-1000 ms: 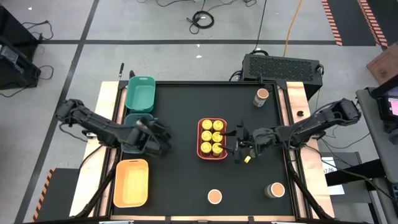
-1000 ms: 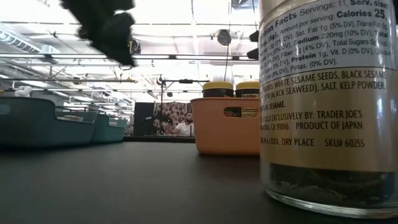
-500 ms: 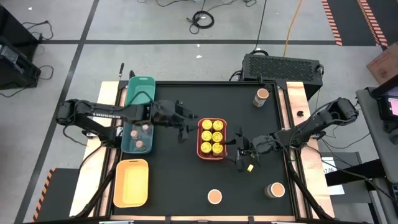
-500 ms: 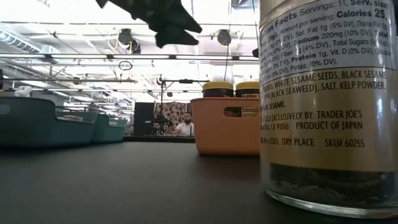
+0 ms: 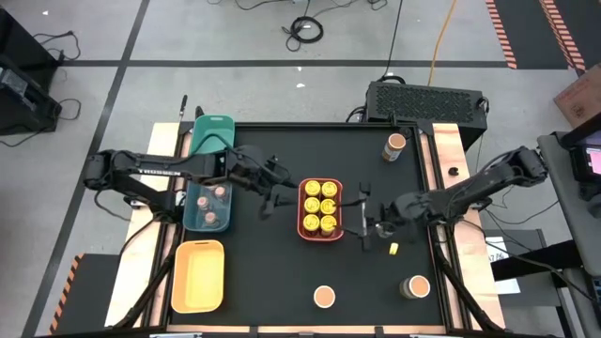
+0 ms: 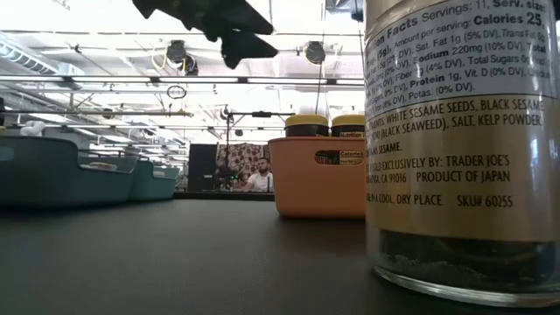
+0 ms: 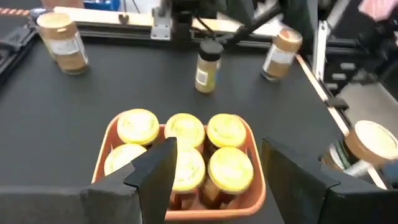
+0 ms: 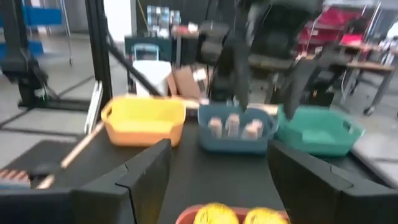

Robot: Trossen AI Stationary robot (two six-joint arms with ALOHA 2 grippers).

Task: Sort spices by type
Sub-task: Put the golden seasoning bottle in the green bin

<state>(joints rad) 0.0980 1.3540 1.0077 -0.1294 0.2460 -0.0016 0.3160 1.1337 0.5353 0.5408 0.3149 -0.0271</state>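
The coral tray point(image 5: 320, 208) holds several yellow-lidded jars point(image 7: 183, 149). My left gripper point(image 5: 272, 192) hovers open just left of it, its fingers point(image 7: 155, 177) framing the tray in the left wrist view; it also shows at the top of the low view point(image 6: 219, 22). My right gripper point(image 5: 364, 225) hangs open at the tray's right side. A small yellowish jar with a dark lid point(image 7: 208, 65) stands on its base on the table point(image 5: 392, 249), apart from the right gripper. Pinkish-lidded jars point(image 5: 214, 202) sit in the teal tray point(image 5: 193, 208).
Three tan-lidded jars stand on the table: far right point(image 5: 395, 145), near middle point(image 5: 324, 297) and near right point(image 5: 415, 286); one fills the low view's foreground point(image 6: 464, 149). A green tray point(image 5: 211, 141) and a yellow tray point(image 5: 198, 275) sit along the left side.
My left gripper has swung from over the teal tray toward the table's right, up to the coral tray. The small yellowish jar, beside the right gripper's fingers a second ago, now stands a little farther right, apart from them.
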